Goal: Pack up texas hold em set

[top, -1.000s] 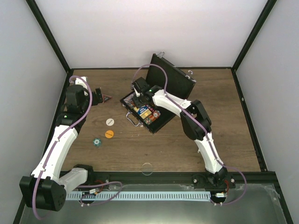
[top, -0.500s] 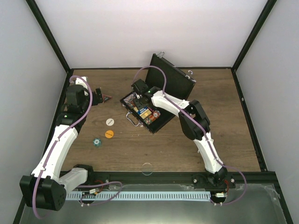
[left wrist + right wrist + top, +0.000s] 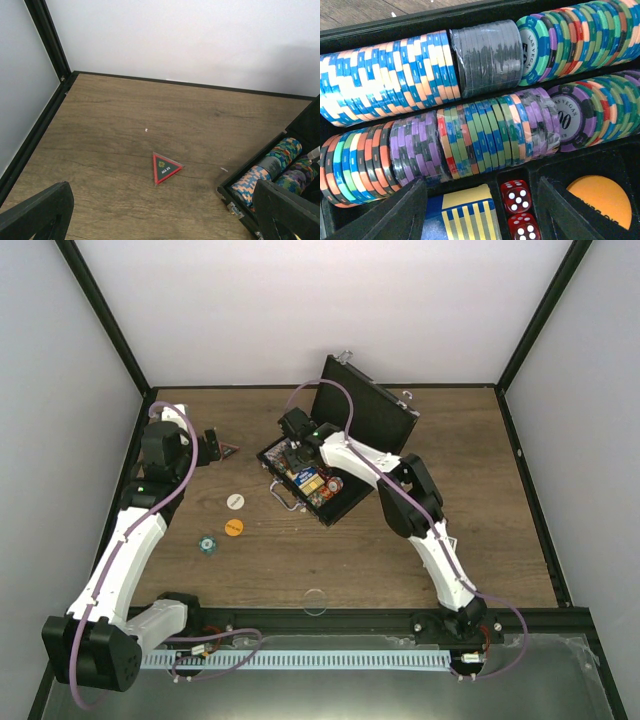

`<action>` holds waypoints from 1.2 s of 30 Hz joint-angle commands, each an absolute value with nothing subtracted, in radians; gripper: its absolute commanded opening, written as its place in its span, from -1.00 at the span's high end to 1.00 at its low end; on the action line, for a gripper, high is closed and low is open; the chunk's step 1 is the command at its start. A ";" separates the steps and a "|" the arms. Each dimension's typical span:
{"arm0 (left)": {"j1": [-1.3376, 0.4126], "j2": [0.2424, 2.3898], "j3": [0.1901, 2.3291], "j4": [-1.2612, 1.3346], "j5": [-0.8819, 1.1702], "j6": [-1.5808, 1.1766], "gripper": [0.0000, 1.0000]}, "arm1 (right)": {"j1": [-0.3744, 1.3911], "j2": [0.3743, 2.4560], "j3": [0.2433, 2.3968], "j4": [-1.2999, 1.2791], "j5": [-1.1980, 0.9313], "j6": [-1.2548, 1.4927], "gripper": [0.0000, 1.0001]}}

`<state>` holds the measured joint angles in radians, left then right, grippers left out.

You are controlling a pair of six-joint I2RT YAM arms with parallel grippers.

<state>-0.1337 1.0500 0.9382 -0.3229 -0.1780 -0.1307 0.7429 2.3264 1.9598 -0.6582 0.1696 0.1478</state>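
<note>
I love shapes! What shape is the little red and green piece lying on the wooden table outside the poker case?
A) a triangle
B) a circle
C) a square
A: in the left wrist view, the ALL IN marker has three straight red edges meeting at three corners, and it lies flat on the table.

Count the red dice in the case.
2. Both lie in the case just below the chip rows: the upper die and the lower die right beneath it, between the blue-and-yellow pack and the orange disc. Others may be hidden.
</note>
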 commanded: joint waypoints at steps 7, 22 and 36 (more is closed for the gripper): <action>-0.136 1.048 0.934 -0.302 -0.170 -0.141 -1.00 | 0.748 2.369 1.992 -0.718 0.195 0.172 -0.20; -0.137 1.048 0.934 -0.302 -0.171 -0.141 -1.00 | 0.782 2.311 1.791 -0.682 0.198 0.180 -0.06; -0.138 1.049 0.934 -0.302 -0.175 -0.140 -1.00 | 0.787 2.260 1.786 -0.677 0.208 0.198 -0.13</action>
<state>-0.1337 1.0496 0.9382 -0.3229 -0.1749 -0.1310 0.7700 2.2677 1.7851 -0.5232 0.2070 0.2020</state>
